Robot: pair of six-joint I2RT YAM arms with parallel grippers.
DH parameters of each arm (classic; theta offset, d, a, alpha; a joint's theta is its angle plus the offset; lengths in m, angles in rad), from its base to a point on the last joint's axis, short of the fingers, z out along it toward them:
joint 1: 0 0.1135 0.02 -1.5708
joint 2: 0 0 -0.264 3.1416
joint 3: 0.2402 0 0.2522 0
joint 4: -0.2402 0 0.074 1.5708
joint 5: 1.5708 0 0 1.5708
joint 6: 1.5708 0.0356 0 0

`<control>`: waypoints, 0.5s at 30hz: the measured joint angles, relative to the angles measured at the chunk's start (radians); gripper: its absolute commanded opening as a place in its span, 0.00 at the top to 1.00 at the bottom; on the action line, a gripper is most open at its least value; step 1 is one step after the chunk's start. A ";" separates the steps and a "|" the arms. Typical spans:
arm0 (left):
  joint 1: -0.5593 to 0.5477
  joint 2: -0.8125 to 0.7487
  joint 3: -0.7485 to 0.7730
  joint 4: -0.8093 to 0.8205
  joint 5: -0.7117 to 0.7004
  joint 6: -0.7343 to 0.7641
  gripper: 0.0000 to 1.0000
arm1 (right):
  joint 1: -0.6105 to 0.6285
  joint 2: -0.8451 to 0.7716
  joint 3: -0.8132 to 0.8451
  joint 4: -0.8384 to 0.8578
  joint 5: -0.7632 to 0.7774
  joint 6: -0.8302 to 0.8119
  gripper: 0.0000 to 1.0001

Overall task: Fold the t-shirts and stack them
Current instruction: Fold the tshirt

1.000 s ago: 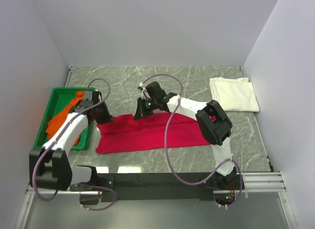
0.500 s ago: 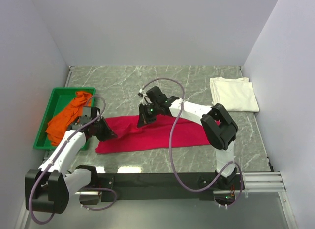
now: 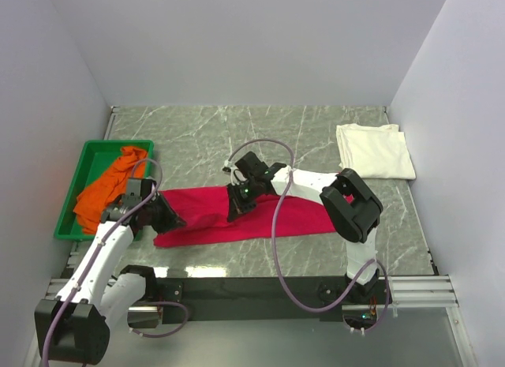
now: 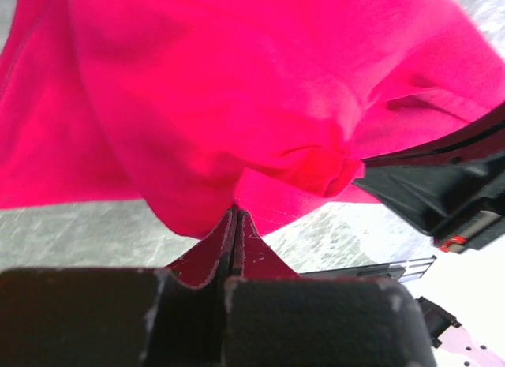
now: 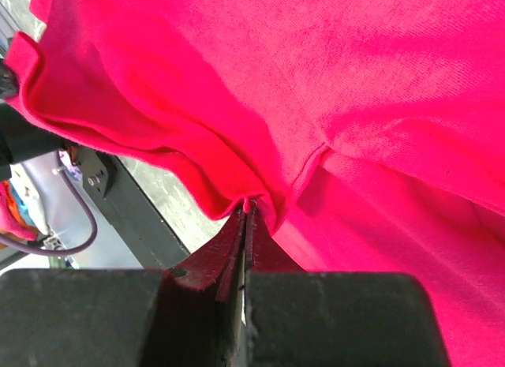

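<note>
The cream-white t-shirt lay folded at the table's far right, seemingly done; the orange t-shirt sat bunched in the green bin. The crimson t-shirt lay mid-table as a long strip. The left gripper was clamped on its left end and the right gripper pinched a ridge near its middle, probably mid-fold. Bare marble lay open beyond; the table's near edge was close.

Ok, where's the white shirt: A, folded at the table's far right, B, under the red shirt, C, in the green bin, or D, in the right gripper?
A: the white shirt lies folded by itself at the far right of the table.
</note>
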 measured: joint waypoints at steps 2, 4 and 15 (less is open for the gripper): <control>0.000 -0.008 -0.011 -0.014 -0.002 0.000 0.99 | 0.002 0.000 0.000 -0.003 0.001 -0.007 0.99; 0.000 -0.015 -0.019 -0.035 -0.008 0.000 0.99 | 0.002 -0.002 -0.001 -0.005 0.002 -0.015 0.98; 0.000 -0.014 -0.025 -0.074 -0.068 0.000 0.99 | 0.003 -0.014 -0.013 -0.022 0.026 -0.037 0.96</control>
